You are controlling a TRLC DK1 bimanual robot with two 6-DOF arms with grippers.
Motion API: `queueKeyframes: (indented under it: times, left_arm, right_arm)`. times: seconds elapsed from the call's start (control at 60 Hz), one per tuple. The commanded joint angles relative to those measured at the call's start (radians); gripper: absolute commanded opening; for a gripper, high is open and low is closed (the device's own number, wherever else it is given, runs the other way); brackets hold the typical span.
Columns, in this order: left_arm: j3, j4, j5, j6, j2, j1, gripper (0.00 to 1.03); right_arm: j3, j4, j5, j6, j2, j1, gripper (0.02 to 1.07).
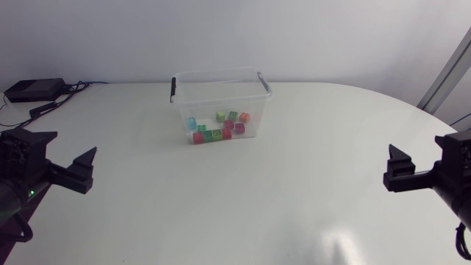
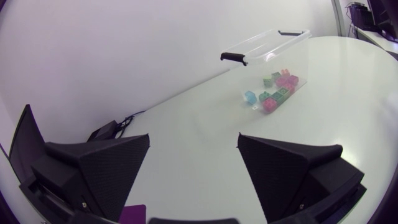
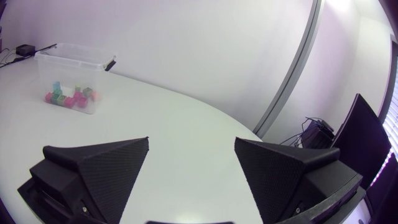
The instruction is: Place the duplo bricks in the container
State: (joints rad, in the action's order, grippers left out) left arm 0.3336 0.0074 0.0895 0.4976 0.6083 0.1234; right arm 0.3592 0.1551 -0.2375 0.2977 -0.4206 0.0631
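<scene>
While the jaws of the left arm, at lower left, and of the right arm, at lower right, stand open and empty, the clear container on the table at upper centre holds the duplo bricks, perhaps ten.

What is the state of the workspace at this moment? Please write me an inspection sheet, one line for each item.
Surface: white table, no spill or mark seen.
Job's things: clear container with dark handles, lid off, at the far middle; duplo bricks lie inside it, none seen on the table.
Clutter: small black box at the far left corner.
Jaws: those of the left arm and the right arm stand open and empty, at the table's sides.
Cables: several cables run from the black box.
Surroundings: nothing seen reaching over the table.
</scene>
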Motion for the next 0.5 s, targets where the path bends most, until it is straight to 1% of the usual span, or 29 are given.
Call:
queueKeyframes:
  times: [0.0, 0.233, 0.483]
  left_arm:
    - [-0.045, 0.022, 0.004, 0.01, -0.041, 0.007, 0.99]
    - [-0.133, 0.023, 0.009, 0.019, -0.171, 0.007, 0.99]
    - [-0.188, 0.028, 0.027, 0.016, -0.245, 0.007, 0.99]
  right_arm:
    - [-0.052, -0.029, -0.01, 0.035, 0.048, -0.006, 1.02]
    - [-0.111, -0.034, -0.01, 0.044, 0.138, -0.005, 1.02]
    - [-0.163, -0.031, -0.01, 0.044, 0.227, 0.001, 1.02]
